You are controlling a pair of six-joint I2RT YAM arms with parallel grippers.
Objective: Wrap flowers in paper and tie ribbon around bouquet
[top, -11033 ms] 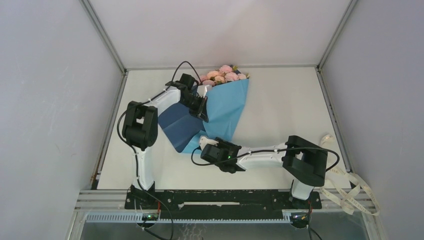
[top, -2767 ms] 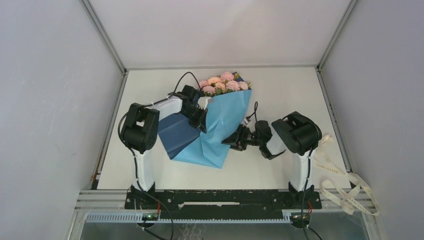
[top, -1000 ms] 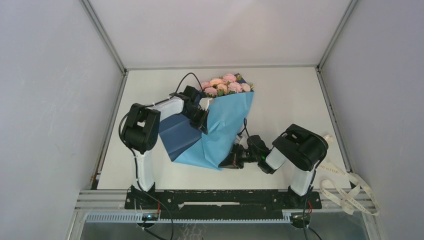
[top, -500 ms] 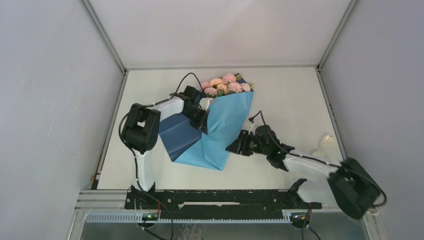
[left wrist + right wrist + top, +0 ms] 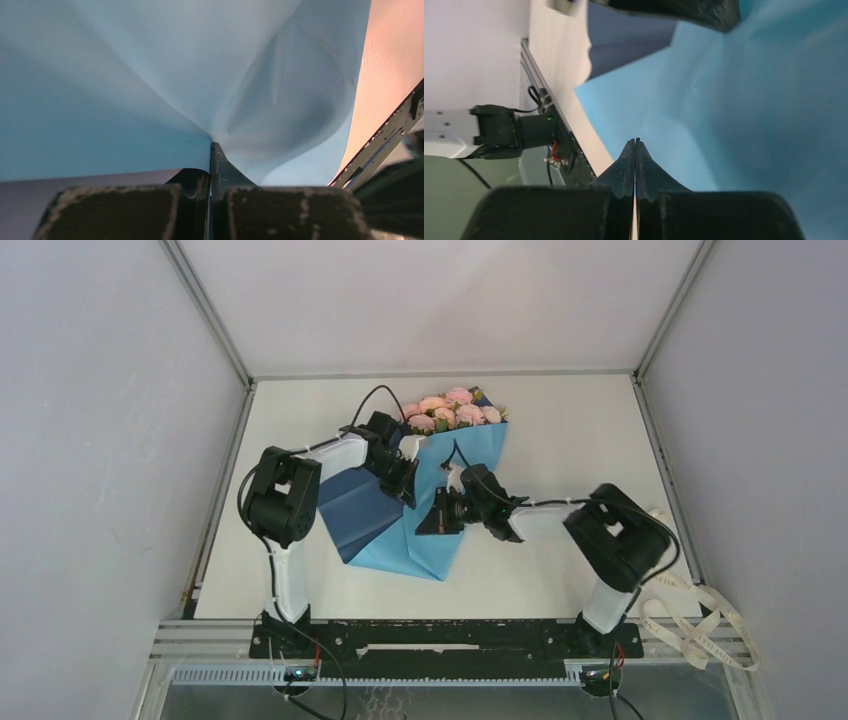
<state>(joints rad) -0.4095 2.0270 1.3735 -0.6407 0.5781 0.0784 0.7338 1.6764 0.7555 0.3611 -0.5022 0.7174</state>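
Bouquet (image 5: pixel 462 445) lies far-centre on bench (image 5: pixel 580 420), roses (image 5: pixel 452 408) at far end. Left fingers (image 5: pixel 115 212) shut, pinching paper (image 5: pixel 420 540) edge to hold wrap closed. Right fingers (image 5: pixel 554 215) shut, empty, seemingly pressing fold flat. Ribbon (image 5: pixel 700 630) untouched, near right.

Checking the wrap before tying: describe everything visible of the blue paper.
The paper is a thin, creased sheet, light blue on one face and dark navy on the other. It lies on the table, folded into a cone around the flowers, with the blooms showing at its far, wide end and its point toward the arms. A navy flap spreads flat to the left. The left gripper is shut on a puckered fold of it. The right gripper, shut, points at the light-blue face; contact is unclear.
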